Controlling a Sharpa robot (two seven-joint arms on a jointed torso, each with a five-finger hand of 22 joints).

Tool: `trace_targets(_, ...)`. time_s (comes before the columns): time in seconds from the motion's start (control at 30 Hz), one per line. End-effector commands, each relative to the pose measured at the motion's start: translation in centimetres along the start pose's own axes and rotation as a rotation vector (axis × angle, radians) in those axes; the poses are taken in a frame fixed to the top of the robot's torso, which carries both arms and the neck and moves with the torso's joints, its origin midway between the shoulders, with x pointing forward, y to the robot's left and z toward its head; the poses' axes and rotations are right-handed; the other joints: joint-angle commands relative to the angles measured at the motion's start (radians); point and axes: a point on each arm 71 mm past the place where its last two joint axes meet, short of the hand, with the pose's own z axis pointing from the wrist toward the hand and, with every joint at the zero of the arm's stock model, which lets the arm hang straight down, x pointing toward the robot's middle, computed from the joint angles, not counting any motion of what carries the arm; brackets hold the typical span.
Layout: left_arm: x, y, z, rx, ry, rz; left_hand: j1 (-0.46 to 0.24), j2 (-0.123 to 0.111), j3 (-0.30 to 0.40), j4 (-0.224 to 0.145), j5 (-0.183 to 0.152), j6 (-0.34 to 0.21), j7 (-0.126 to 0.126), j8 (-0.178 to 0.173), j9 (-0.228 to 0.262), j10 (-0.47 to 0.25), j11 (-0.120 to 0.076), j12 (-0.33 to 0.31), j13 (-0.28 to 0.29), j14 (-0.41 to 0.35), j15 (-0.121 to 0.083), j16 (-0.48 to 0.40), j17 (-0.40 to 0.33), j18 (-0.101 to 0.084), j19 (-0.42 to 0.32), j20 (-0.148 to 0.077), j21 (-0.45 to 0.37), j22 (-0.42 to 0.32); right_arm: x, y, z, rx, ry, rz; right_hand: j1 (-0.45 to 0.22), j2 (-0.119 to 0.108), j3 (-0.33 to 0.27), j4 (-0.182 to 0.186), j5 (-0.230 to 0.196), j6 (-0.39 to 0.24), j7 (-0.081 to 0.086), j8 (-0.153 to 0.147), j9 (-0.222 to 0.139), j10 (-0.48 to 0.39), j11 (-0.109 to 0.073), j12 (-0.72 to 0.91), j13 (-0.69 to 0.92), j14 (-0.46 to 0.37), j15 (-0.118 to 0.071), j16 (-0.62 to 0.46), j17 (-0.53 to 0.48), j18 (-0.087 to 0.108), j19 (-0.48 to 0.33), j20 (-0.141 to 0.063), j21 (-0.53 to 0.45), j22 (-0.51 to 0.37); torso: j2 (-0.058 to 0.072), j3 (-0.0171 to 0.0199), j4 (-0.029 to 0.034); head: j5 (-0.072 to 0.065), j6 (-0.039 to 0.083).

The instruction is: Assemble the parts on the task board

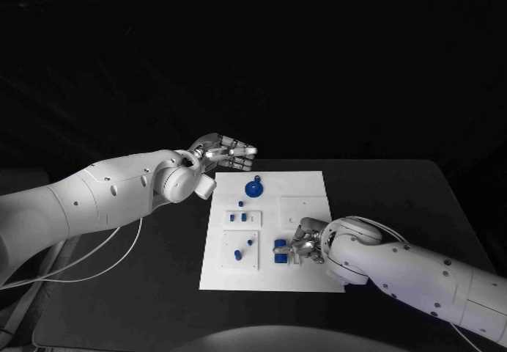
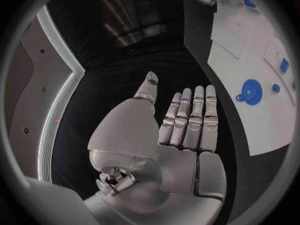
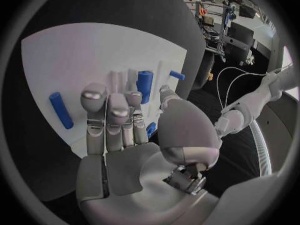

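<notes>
Right hand (image 1: 306, 242) over a blue cylinder.

White board (image 1: 306, 192) lies flat mid-table. A round blue disc (image 1: 255, 189) sits near its far end, small blue parts (image 1: 243, 217) stand mid-board, another (image 1: 239, 254) on the near-left plate, and a blue cylinder (image 1: 281, 249) lies by the near-right edge.
</notes>
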Motion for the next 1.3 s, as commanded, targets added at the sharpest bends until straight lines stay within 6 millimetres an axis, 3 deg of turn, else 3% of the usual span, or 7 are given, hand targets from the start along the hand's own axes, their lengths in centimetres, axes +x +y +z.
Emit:
trace_targets(0.03, 0.1, -0.1, 0.0, 0.007, 0.016, 0.001, -0.001, 0.008, -0.002, 0.006, -0.003, -0.008, 0.002, 0.000, -0.001, -0.006, 0.000, 0.001, 0.001, -0.006, 0.003, 0.000, 0.000, 0.003, -0.004, 0.000, -0.001, 0.000, 0.1, 0.1, -0.6, -0.044, 0.013, 0.002, 0.031, -0.003, 0.042, -0.037, 0.000, 0.005, -0.001, -0.001, 0.001, 0.007, -0.003, 0.004, 0.002, 0.006, -0.004, -0.002, 0.001, -0.011, 0.041, -0.008, -0.002, 0.092, 0.000, 0.0006, -0.0018, 0.003, -0.002)
trace_targets(0.13, 0.0, -0.1, -0.1, 0.007, 0.015, 0.001, -0.001, 0.008, -0.002, 0.006, -0.003, -0.008, 0.002, 0.000, -0.001, -0.006, 0.000, 0.001, 0.001, -0.006, 0.003, 0.000, 0.000, 0.003, -0.004, 0.000, -0.001, 0.000, 0.0, -0.3, -1.1, -0.051, 0.014, 0.002, 0.042, -0.006, 0.057, -0.076, 0.003, 0.007, 0.001, -0.002, 0.002, 0.007, -0.002, 0.006, 0.004, 0.006, -0.002, -0.001, 0.001, -0.010, 0.041, -0.006, 0.000, 0.092, -0.001, 0.0001, -0.0023, 0.002, -0.003)
trace_targets(0.23, -0.1, 0.0, -0.1, 0.006, 0.013, 0.001, 0.000, 0.009, -0.002, 0.007, -0.003, -0.008, 0.003, 0.000, -0.001, -0.006, 0.000, 0.001, 0.001, -0.006, 0.003, 0.000, 0.000, 0.004, -0.004, 0.000, -0.001, 0.000, -0.1, -0.8, -1.5, -0.053, 0.020, -0.003, 0.052, -0.003, 0.063, -0.142, 0.005, 0.008, 0.002, -0.002, 0.003, 0.006, -0.001, 0.011, 0.006, 0.006, -0.001, 0.000, -0.001, -0.008, 0.040, -0.003, 0.002, 0.093, 0.000, 0.0006, -0.0026, 0.003, -0.003)
trace_targets(0.6, -0.1, 0.0, -0.1, 0.006, 0.013, 0.002, 0.000, 0.009, -0.002, 0.007, -0.003, -0.008, 0.003, 0.000, -0.001, -0.006, 0.000, 0.001, 0.001, -0.006, 0.003, 0.000, 0.000, 0.004, -0.004, 0.000, -0.001, 0.000, -0.1, -1.2, -1.7, -0.048, 0.008, -0.048, 0.105, 0.006, 0.088, -0.245, 0.026, 0.016, -0.002, -0.002, -0.003, 0.006, -0.003, 0.021, 0.009, 0.005, 0.000, 0.003, -0.003, -0.008, 0.038, -0.001, 0.007, 0.094, 0.000, 0.0011, -0.0006, 0.000, -0.004)
trace_targets(0.77, -0.1, 0.0, 0.0, 0.006, 0.014, 0.002, 0.000, 0.009, -0.002, 0.007, -0.003, -0.008, 0.003, 0.000, -0.001, -0.006, 0.000, 0.001, 0.001, -0.006, 0.003, 0.000, 0.000, 0.004, -0.004, 0.000, -0.001, 0.000, 0.1, -1.1, -1.3, -0.033, -0.024, -0.060, 0.094, 0.012, 0.107, -0.249, 0.027, 0.024, -0.004, -0.002, -0.004, 0.011, -0.005, 0.031, 0.016, 0.006, -0.001, 0.006, -0.003, -0.009, 0.039, -0.003, 0.012, 0.094, 0.000, 0.0000, -0.0003, -0.001, -0.005)
trace_targets(1.1, -0.1, 0.0, 0.0, 0.002, 0.016, 0.002, 0.000, 0.010, -0.003, 0.006, -0.003, -0.008, 0.002, 0.000, -0.001, -0.006, 0.000, 0.001, 0.001, -0.007, 0.003, -0.001, 0.000, 0.004, -0.004, 0.000, -0.001, 0.000, 0.4, -1.0, -0.8, -0.020, -0.078, -0.081, 0.050, 0.019, 0.146, -0.193, 0.031, 0.032, -0.008, -0.002, -0.012, 0.017, -0.007, 0.033, 0.016, 0.007, -0.001, 0.009, -0.006, -0.012, 0.041, -0.003, 0.017, 0.095, 0.000, -0.0008, 0.0005, -0.004, -0.006)
trace_targets(1.3, -0.1, 0.0, 0.0, 0.000, 0.019, 0.002, -0.001, 0.011, -0.003, 0.007, -0.003, -0.007, 0.002, 0.000, -0.001, -0.006, 0.000, 0.001, 0.001, -0.007, 0.003, -0.001, 0.000, 0.004, -0.004, 0.000, -0.001, 0.000, 0.5, -1.0, -0.5, -0.013, -0.095, -0.090, 0.048, 0.022, 0.162, -0.188, 0.026, 0.034, -0.009, -0.002, -0.017, 0.019, -0.007, 0.033, 0.016, 0.006, -0.001, 0.010, -0.008, -0.012, 0.041, -0.003, 0.017, 0.094, 0.000, -0.0010, 0.0005, -0.002, -0.006)
